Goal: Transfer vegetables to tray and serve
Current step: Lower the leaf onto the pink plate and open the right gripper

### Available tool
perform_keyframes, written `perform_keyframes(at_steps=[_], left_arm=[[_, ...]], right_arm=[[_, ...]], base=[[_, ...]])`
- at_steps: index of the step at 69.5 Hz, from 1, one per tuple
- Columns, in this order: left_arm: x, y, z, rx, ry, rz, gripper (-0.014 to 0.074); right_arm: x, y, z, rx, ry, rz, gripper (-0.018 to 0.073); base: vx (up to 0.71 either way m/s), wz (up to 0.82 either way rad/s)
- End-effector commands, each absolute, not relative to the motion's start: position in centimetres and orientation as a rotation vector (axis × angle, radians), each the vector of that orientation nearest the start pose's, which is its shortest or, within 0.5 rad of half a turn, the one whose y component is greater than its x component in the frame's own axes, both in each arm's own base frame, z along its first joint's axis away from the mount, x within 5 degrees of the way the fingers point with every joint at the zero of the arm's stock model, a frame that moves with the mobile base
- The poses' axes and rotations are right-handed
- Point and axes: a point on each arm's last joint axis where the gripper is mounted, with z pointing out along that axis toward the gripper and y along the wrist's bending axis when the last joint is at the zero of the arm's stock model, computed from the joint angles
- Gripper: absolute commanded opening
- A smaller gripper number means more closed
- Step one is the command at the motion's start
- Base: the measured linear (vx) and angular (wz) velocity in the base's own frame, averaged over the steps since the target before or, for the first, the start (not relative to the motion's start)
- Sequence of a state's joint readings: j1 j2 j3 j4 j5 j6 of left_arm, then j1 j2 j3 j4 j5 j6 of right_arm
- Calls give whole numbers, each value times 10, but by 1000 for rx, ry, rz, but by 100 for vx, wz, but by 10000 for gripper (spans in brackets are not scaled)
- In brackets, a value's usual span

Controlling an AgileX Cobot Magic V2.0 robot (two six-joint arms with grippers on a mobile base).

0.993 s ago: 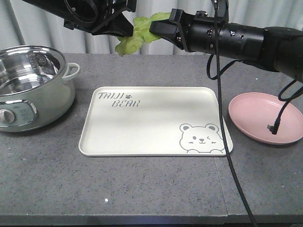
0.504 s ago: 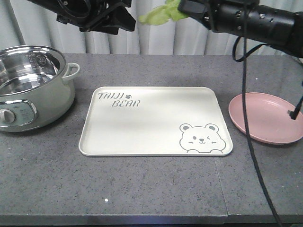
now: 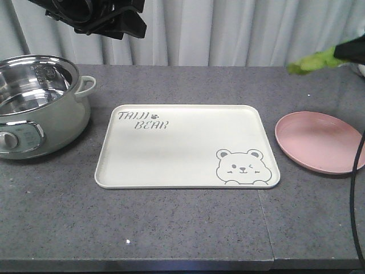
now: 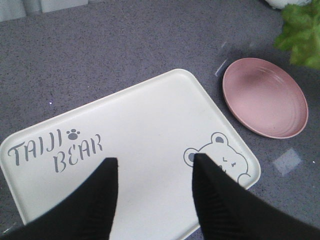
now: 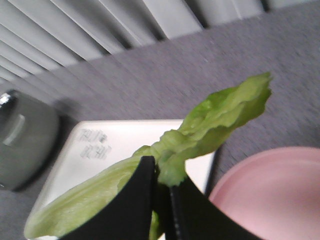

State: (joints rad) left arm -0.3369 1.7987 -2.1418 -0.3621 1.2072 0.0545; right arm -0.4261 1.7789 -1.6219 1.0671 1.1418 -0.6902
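One of the vegetables, a crinkled green lettuce leaf (image 5: 225, 107), is pinched between the shut fingers of my right gripper (image 5: 161, 172). In the front view the leaf (image 3: 313, 61) hangs in the air at the far right, behind the pink plate (image 3: 319, 142). The cream tray (image 3: 188, 145) with the bear face lies mid-table with nothing on it. High over the tray (image 4: 150, 125), my left gripper (image 4: 155, 162) is open and holds nothing. The leaf (image 4: 300, 32) shows at the top right corner of the left wrist view.
A pale green electric pot (image 3: 40, 105) with a steel bowl stands at the left of the grey table. The round pink plate (image 4: 265, 97) sits right of the tray. A black cable (image 3: 358, 188) hangs down at the right edge. Curtains close off the back.
My right arm has swung to the right with the lettuce leaf, from above the tray's far edge to over the pink plate's side. My left arm has barely moved.
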Motion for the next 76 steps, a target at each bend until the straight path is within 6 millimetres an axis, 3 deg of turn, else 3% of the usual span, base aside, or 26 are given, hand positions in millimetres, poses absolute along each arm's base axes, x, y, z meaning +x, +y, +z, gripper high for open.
perform_keyframes(at_steps=[1, 14, 32, 45, 55, 76], left_arm=[[335, -152, 487, 457, 2161, -636, 341], [335, -152, 486, 458, 2165, -636, 341], [336, -153, 485, 459, 2168, -636, 341], [336, -153, 485, 459, 2167, -635, 341], [336, -153, 485, 460, 2170, -635, 341], [336, -153, 485, 460, 2170, -636, 341]], right_arm=[[365, -92, 374, 1, 2216, 747, -4], [366, -101, 355, 59, 2364, 651, -4], [382, -104, 328, 56, 2378, 745, -4], [403, -89, 301, -25, 2389, 789, -4], [412, -81, 287, -65, 2437, 720, -3], [406, -94, 274, -38, 2596, 538, 46]], base=[[0, 0], [0, 0], [0, 0], [0, 0], [0, 0], [0, 0]])
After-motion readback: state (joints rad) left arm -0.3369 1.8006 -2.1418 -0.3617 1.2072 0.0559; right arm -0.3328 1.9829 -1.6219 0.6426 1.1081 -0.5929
